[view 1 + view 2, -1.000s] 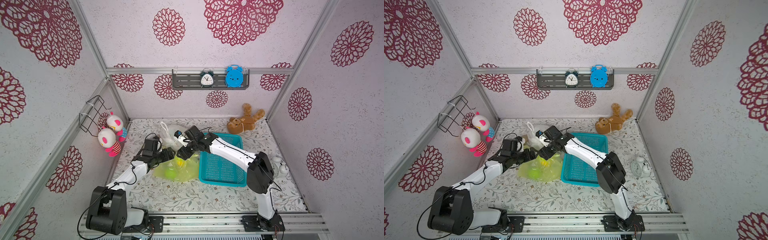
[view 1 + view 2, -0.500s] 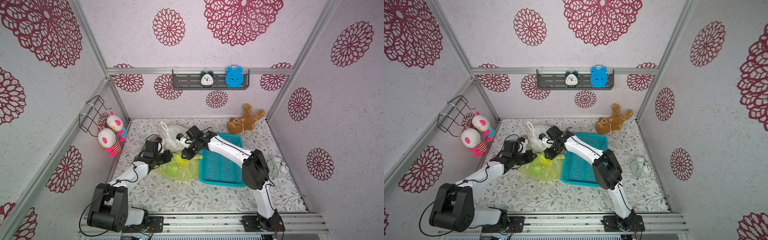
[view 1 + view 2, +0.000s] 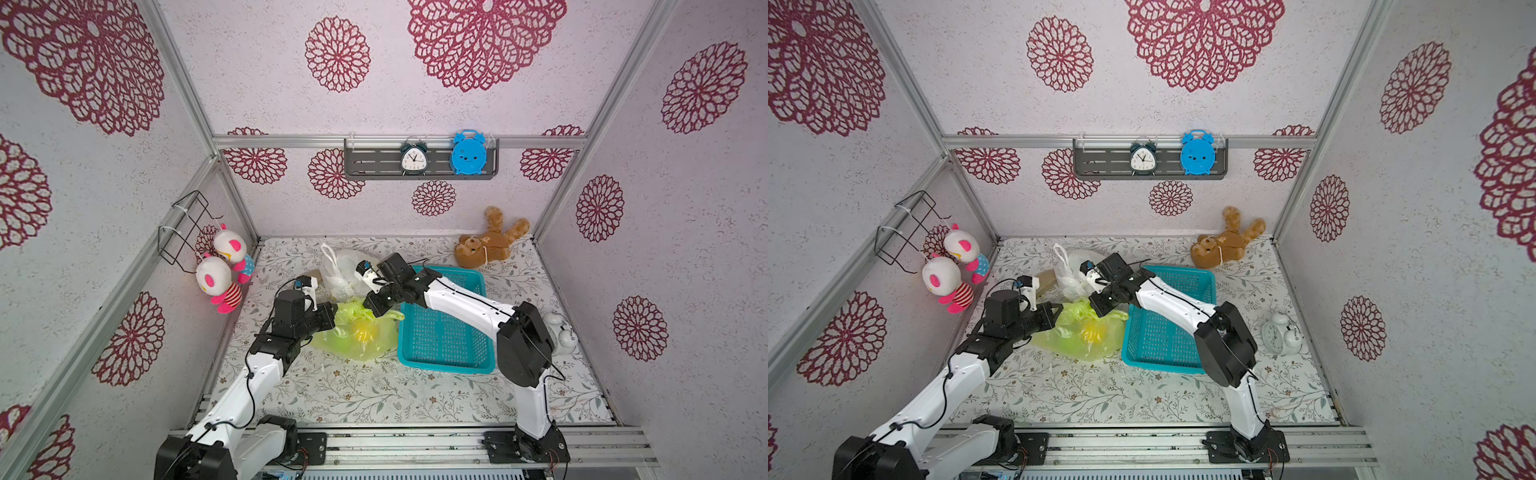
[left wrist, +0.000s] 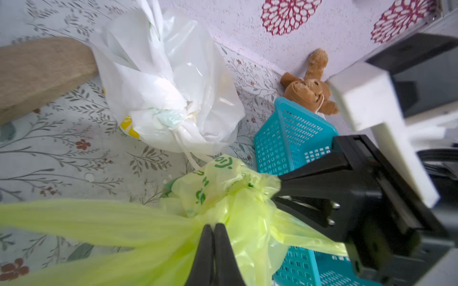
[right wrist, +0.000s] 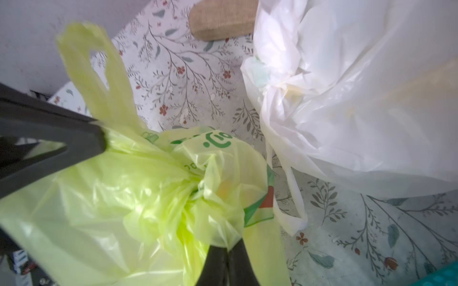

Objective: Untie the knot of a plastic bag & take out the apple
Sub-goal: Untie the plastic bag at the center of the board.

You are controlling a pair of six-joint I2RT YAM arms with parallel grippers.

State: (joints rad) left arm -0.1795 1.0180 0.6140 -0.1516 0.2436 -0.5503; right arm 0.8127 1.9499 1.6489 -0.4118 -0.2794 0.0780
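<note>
Pinching confirmed: your left gripper [image 4: 214,226] is clamped on film just beside the knot [image 4: 223,195]. Your right gripper [image 5: 226,248] is clamped on the bunch from the opposite side. The yellow-green plastic bag [image 3: 376,347] lies against the teal basket [image 3: 444,368], on the side toward the left arm. The film looks thin, slippery and stretchy, and likely tears under hard pulls. Take the loose handle ear [image 5: 99,74], not the knot body. The apple, probably the yellow lump [image 3: 361,331], adds weight.

- Left gripper [image 4: 214,226]: jaws pinched on yellow-green plastic bag [image 4: 158,222], beside its knot [image 4: 235,190].
- Right gripper [image 4: 276,192]: clamped on same bag, just beside.
- White plastic bag [image 4: 173,86], teal basket [image 4: 285,133], teddy bear [image 4: 309,91]: ahead of left gripper.
</note>
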